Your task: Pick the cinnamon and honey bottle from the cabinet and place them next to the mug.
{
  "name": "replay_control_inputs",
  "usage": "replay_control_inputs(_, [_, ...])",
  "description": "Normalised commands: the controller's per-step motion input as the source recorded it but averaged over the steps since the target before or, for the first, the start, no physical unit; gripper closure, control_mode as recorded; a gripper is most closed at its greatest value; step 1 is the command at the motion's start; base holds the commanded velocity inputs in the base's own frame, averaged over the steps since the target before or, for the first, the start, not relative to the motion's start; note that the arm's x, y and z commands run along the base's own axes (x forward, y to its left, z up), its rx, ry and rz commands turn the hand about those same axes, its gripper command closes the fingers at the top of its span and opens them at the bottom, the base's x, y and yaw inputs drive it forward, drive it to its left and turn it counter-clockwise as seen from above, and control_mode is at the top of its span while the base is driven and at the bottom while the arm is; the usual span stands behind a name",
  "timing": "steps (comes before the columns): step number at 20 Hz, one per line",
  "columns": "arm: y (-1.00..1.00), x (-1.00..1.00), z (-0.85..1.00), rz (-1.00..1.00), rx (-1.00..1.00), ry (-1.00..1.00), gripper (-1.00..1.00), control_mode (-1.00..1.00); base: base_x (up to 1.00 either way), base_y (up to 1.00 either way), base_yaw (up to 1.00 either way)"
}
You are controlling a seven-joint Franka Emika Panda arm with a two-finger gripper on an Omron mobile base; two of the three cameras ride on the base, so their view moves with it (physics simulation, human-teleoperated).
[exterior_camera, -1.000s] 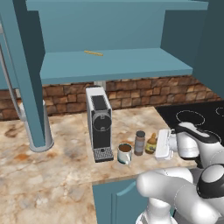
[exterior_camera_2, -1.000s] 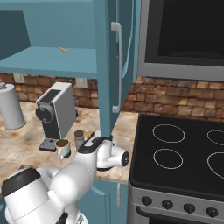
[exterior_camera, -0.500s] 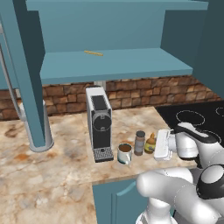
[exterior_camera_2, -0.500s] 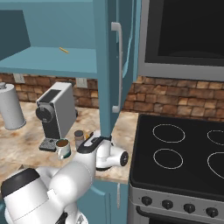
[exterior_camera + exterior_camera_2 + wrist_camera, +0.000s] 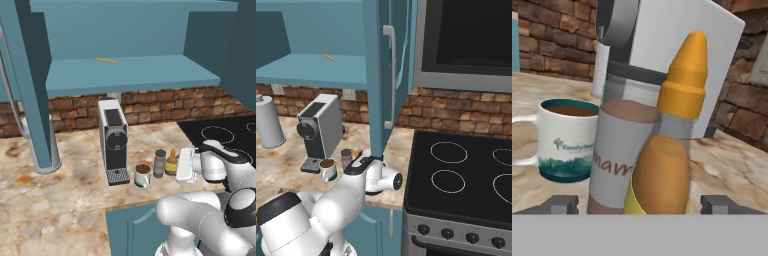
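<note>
claw [image 5: 639, 204]: wide open, tips either side of honey [image 5: 671, 145], gripping nothing
honey: upright, beside cinnamon [image 5: 623, 150]
mug [image 5: 564, 138]: beside cinnamon

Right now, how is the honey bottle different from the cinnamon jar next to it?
The honey bottle has a narrow neck and a pointed orange cap; the cinnamon is a straight cylinder with a flat dark grey lid. The honey bottle is amber with a yellow label, while the cinnamon is brown with a pale label. In the left base view the cinnamon stands nearer the mug. Both stand upright on the counter.
</note>
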Motion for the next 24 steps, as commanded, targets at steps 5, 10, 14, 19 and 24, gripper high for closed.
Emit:
replay_control_inputs(5, [-0.02, 0.0, 0.0, -0.01, 0.0, -0.01, -1.0, -1.0, 0.0, 0.0, 0.0])
replay_control_inputs(10, [-0.11, -0.02, 0.01, -0.04, 0.0, -0.05, -1.0, -1.0, 0.0, 0.0, 0.0])
replay_control_inputs(14, [-0.2, -0.1, 0.1, -0.08, 0.02, -0.1, -1.0, -1.0, 0.0, 0.0, 0.0])
replay_control_inputs(19, [-0.12, -0.16, 0.18, -0.08, 0.03, -0.12, -1.0, -1.0, 0.0, 0.0, 0.0])
replay_control_inputs(24, [0.0, -0.5, 0.36, -0.03, 0.04, -0.17, -1.0, -1.0, 0.0, 0.0, 0.0])
